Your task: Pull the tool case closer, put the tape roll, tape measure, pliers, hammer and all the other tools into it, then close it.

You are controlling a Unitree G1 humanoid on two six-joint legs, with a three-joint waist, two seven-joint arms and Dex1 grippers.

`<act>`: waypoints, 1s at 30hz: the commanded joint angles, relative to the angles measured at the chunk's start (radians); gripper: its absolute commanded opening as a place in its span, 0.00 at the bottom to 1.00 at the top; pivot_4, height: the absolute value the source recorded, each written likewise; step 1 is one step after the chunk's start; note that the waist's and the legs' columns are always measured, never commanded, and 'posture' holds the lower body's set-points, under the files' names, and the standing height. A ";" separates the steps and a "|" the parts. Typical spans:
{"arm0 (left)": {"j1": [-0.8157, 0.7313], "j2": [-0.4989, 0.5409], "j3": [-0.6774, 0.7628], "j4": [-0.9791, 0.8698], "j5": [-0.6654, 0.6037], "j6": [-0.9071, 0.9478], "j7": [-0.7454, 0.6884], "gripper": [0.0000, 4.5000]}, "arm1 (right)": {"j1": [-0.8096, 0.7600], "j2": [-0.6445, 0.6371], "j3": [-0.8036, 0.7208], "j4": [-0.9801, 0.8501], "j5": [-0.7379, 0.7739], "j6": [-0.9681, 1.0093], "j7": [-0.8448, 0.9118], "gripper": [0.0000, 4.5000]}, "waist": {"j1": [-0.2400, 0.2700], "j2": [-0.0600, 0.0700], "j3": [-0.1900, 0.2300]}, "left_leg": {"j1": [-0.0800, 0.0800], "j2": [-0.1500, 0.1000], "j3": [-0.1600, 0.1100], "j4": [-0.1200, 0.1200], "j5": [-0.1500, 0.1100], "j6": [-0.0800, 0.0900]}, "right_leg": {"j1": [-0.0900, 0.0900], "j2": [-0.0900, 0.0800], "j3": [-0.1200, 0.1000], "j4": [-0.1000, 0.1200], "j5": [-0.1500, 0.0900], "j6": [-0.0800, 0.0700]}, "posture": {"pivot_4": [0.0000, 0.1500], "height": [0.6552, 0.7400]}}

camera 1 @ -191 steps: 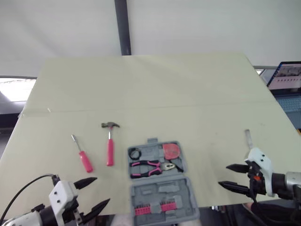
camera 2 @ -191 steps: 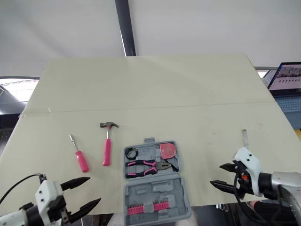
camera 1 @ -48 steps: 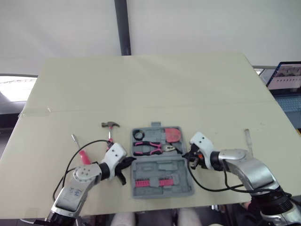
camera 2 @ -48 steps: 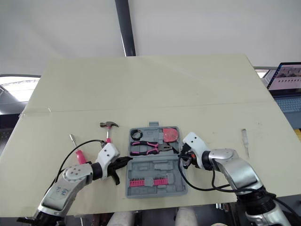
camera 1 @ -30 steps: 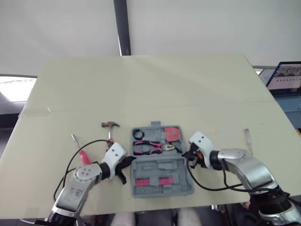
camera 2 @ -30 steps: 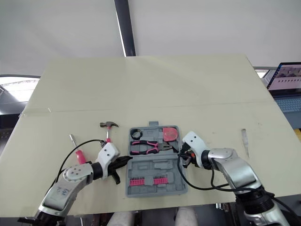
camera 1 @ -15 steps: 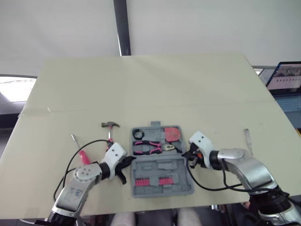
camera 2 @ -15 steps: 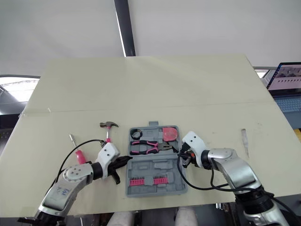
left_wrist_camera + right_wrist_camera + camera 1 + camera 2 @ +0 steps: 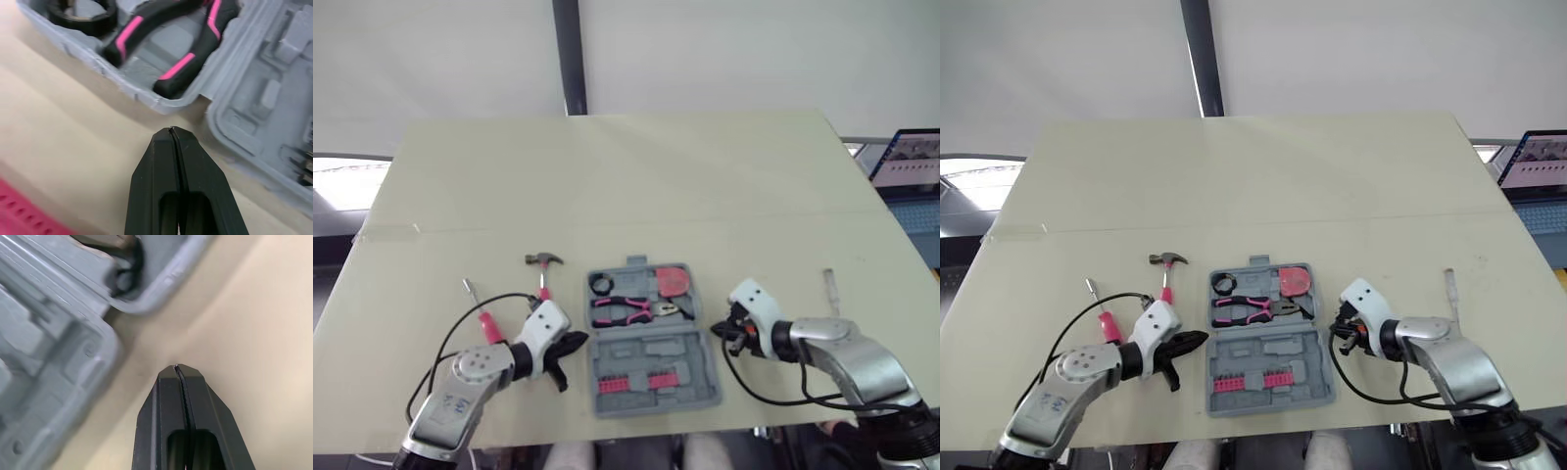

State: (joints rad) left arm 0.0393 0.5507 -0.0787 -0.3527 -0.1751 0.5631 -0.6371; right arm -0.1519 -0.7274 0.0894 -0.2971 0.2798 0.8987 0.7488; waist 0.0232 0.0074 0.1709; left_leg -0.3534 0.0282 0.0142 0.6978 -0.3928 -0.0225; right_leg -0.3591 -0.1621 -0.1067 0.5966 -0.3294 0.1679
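Observation:
The grey tool case [image 9: 651, 345] lies open near the table's front edge. Its far half holds the black tape roll [image 9: 600, 285], the red tape measure [image 9: 673, 282] and the pink-handled pliers [image 9: 631, 306]; the near half holds a row of pink bits [image 9: 646, 378]. The pink hammer [image 9: 542, 276] and a pink screwdriver [image 9: 486, 313] lie on the table left of the case. My left gripper [image 9: 581, 342] is shut and empty, just off the case's left edge [image 9: 161, 100]. My right gripper [image 9: 716, 334] is shut and empty, just off its right edge [image 9: 105, 350].
A small metal tool [image 9: 829, 287] lies on the table just beyond my right arm. A laptop [image 9: 909, 162] stands beyond the table's right edge. A dark post [image 9: 570, 54] rises behind the table. The table's front edge runs just below the case.
Both grippers have backed a little away from the case's sides, the left to the left and the right to the right. The case sits about where it was.

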 commanded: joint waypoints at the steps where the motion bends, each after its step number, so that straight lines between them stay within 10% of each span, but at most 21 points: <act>1: -0.028 0.020 0.033 -0.025 -0.012 -0.015 -0.009 0.01 | 0.007 -0.014 -0.052 -0.017 0.027 -0.016 0.012 0.00 | 0.000 0.000 0.000 | 0.000 0.000 0.000 0.000 0.000 0.000 | 0.000 0.000 0.000 0.000 0.000 0.000 | 1.00 0.95; 12: 0.101 0.073 0.349 -0.262 -0.337 0.082 -0.118 0.01 | 0.253 -0.077 -0.312 -0.238 0.181 -0.090 0.106 0.00 | -0.001 0.000 0.000 | -0.001 0.000 -0.001 -0.001 0.000 0.000 | 0.000 0.000 0.000 -0.001 0.000 0.000 | 1.00 0.95; 22: 0.510 0.030 0.543 -0.389 -0.388 -0.024 -0.163 0.94 | 0.372 -0.121 -0.381 -0.219 0.235 -0.227 0.235 0.00 | 0.008 -0.001 0.000 | 0.000 0.000 0.000 0.000 -0.001 0.001 | 0.002 0.000 0.001 -0.003 0.000 0.000 | 1.00 0.95; 30: 0.800 -0.111 0.659 -0.359 -0.335 -0.289 -0.246 1.00 | 0.550 -0.193 -0.495 -0.199 0.260 -0.286 0.364 0.73 | 0.003 -0.001 0.000 | 0.001 0.000 0.001 0.000 -0.002 0.002 | 0.003 0.000 0.001 -0.005 0.000 0.000 | 1.00 0.95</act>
State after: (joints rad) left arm 0.7984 0.4599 0.5568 -0.7273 -0.5361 0.3546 -0.8550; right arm 0.3727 -0.9121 -0.3718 -0.4963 0.5395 0.6547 1.0697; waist 0.0266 0.0064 0.1711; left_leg -0.3526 0.0284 0.0152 0.6972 -0.3948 -0.0198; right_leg -0.3559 -0.1621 -0.1057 0.5912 -0.3293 0.1674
